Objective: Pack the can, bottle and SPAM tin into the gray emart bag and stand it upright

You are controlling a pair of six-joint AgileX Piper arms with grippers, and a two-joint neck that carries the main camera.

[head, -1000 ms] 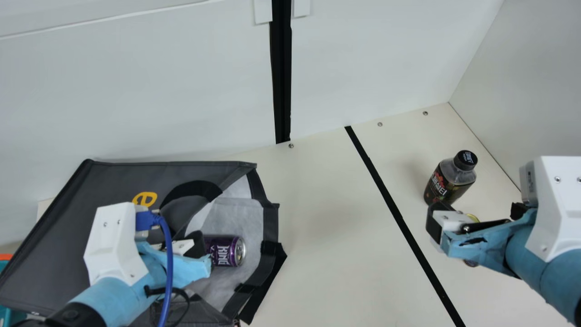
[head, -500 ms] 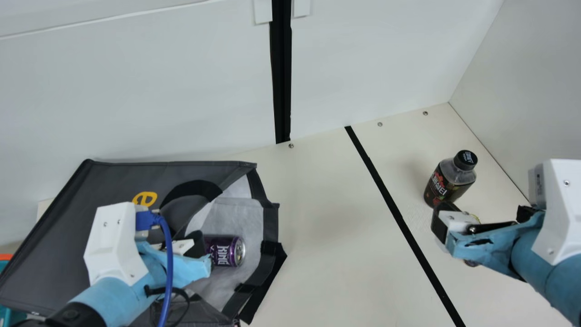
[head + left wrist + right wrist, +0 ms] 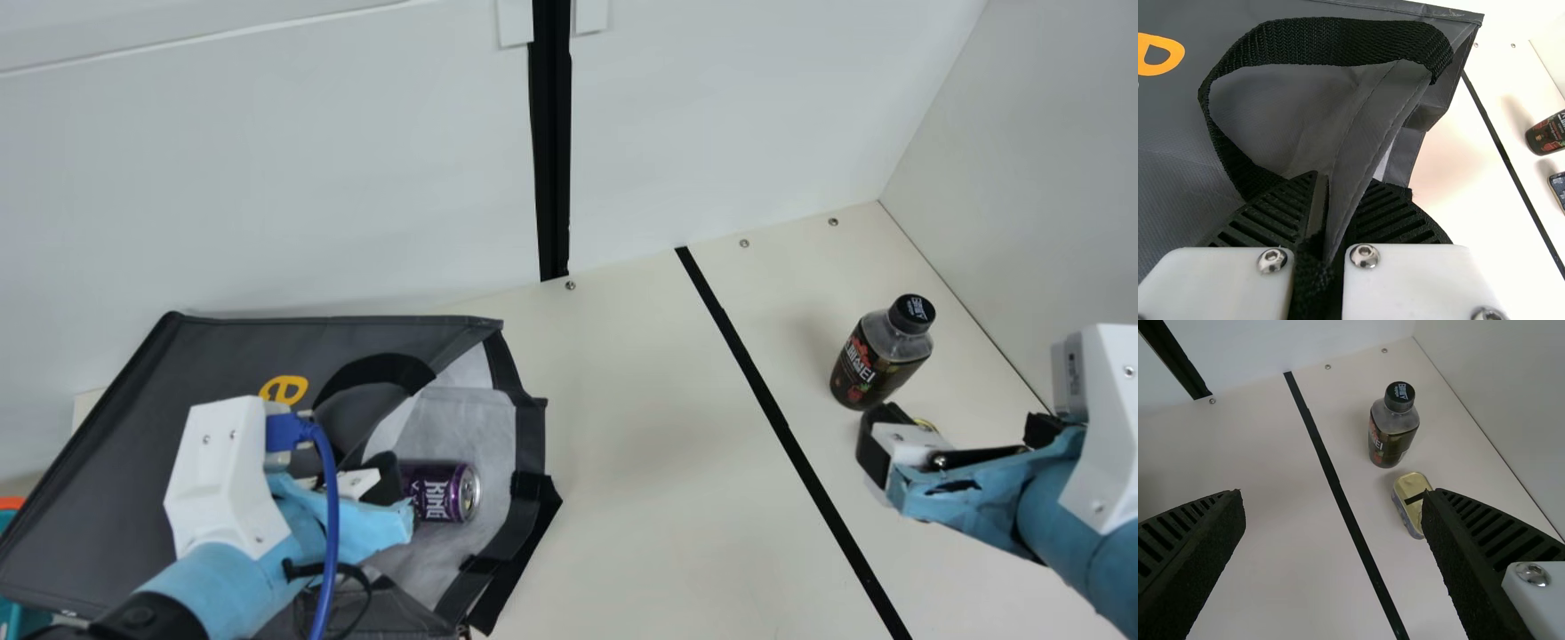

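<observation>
1. Cream table (image 3: 640,444) bears an upright bottle (image 3: 876,360).
2. Can (image 3: 440,491) lies inside gray bag (image 3: 116,444), lengthwise toward its mouth, top outward.
3. Left wrist view: left gripper (image 3: 398,498) clamps bag fabric.
4. Right wrist view: right gripper (image 3: 875,458) parted, tin (image 3: 1410,483) near bottle, gold lid up.

the gray bag (image 3: 222,351) is laid on its side on the cream table (image 3: 622,427), its pale lining exposed at the mouth. inside, the purple can (image 3: 442,491) is seen lying down, with the left gripper (image 3: 389,484) placed just beside it. beyond the black stripe (image 3: 773,409), the dark bottle (image 3: 880,351) is stood upright, and the right gripper (image 3: 876,449) is held high above the table.
</observation>
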